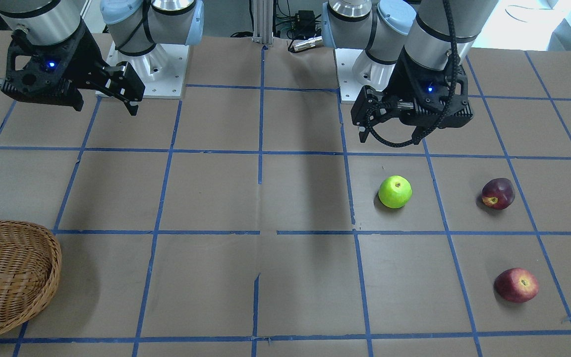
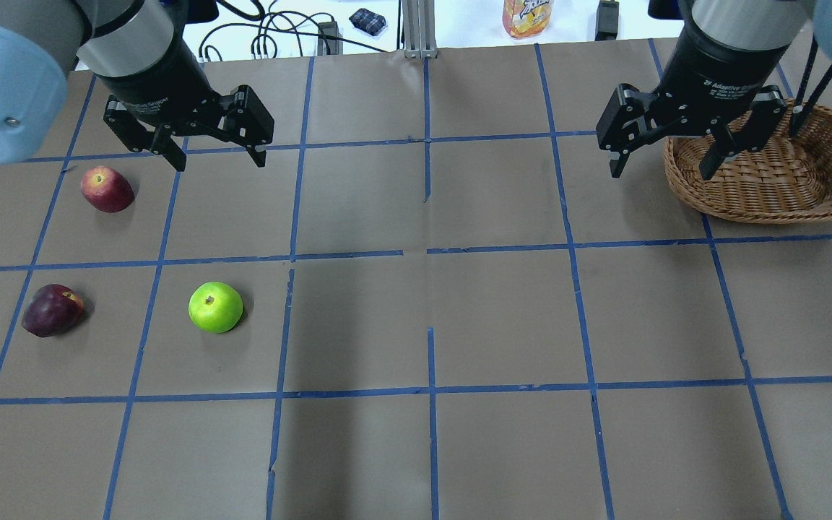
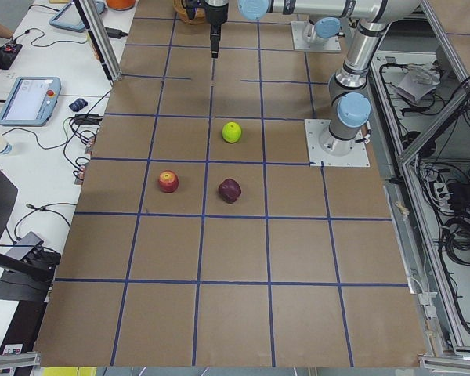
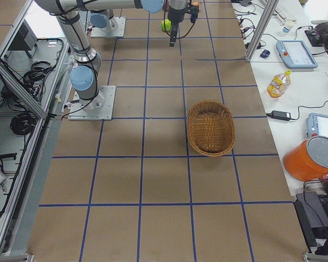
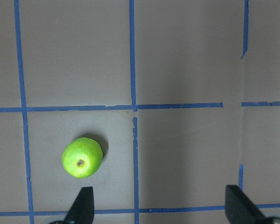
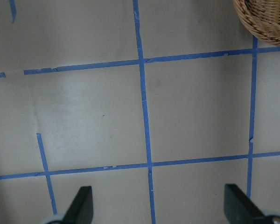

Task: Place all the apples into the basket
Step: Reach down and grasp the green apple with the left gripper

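Green apple [image 2: 215,307], left end of tabletop [image 2: 503,325]: probably firm, smooth, roll-prone; pinch across widest middle. Left pincer [image 2: 219,162] spread, empty; right pincer [image 2: 660,173] likewise.

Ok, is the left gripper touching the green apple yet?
Apart. In the overhead view the left gripper hangs open with a wide gap between it and the green apple, which sits alone on the paper.

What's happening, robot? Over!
Left gripper, right gripper open, empty. Green apple, dark apple, red apple on table, left side. Basket right side, no apples in. Nothing between.
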